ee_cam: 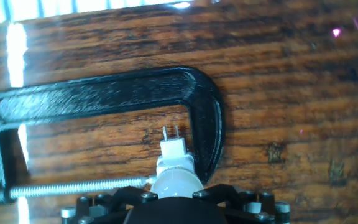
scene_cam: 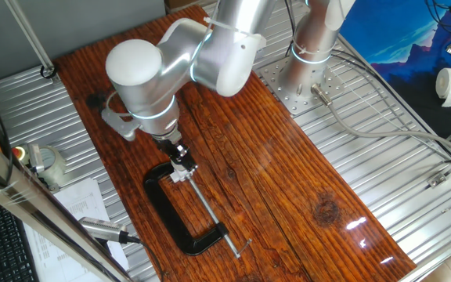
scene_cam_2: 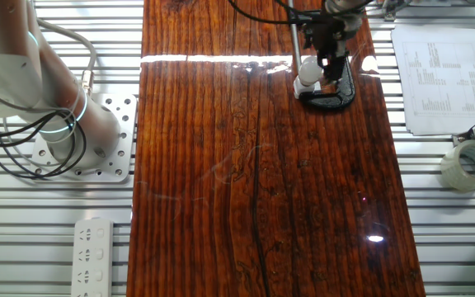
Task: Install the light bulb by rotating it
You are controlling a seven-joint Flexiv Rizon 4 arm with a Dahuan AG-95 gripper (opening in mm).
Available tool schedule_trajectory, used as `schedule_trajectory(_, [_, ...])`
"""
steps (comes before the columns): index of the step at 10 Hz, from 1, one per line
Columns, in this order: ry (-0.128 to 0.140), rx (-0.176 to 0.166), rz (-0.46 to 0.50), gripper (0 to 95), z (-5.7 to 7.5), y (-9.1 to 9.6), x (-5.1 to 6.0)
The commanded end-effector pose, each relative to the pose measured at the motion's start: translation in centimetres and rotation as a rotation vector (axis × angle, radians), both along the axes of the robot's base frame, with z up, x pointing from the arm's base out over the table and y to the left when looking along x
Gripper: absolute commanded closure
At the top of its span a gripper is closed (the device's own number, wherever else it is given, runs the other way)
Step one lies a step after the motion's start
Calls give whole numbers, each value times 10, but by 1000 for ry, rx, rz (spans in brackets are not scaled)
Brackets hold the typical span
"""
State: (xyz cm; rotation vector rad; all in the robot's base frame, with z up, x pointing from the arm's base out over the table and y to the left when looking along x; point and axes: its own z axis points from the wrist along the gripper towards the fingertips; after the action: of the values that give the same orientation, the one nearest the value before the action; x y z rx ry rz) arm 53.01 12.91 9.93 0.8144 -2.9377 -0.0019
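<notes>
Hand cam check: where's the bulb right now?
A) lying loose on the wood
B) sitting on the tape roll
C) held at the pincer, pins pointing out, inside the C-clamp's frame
C: in the hand view the light bulb sits at the pincer, its two pins pointing outward within the black C-clamp frame.

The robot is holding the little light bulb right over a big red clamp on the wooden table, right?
Not quite: the clamp is black, not red, as the hand view shows plainly. The rest holds: the end effector grips the little light bulb over that clamp on the wooden table.
</notes>
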Motion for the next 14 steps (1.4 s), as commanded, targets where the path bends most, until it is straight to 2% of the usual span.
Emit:
schedule_trajectory(1, [22,40,790,0,6,2,0])
schedule_trajectory(2, [32,45,917,0,6,2,0])
schedule_trajectory(4, [46,61,1103,0,10,5,-1])
schedule_trajectory(5, [50,59,1135,0,12,6,-2])
schedule_trajectory(6, [58,58,1242,0,12,7,-2])
schedule_trajectory(8, [57,65,1385,0,12,9,-2])
schedule_trajectory(10, [43,103,1583,0,10,14,-2])
schedule_trajectory(12, [41,112,1705,0,8,17,-2])
schedule_trajectory(14, [25,117,1825,0,7,19,-1])
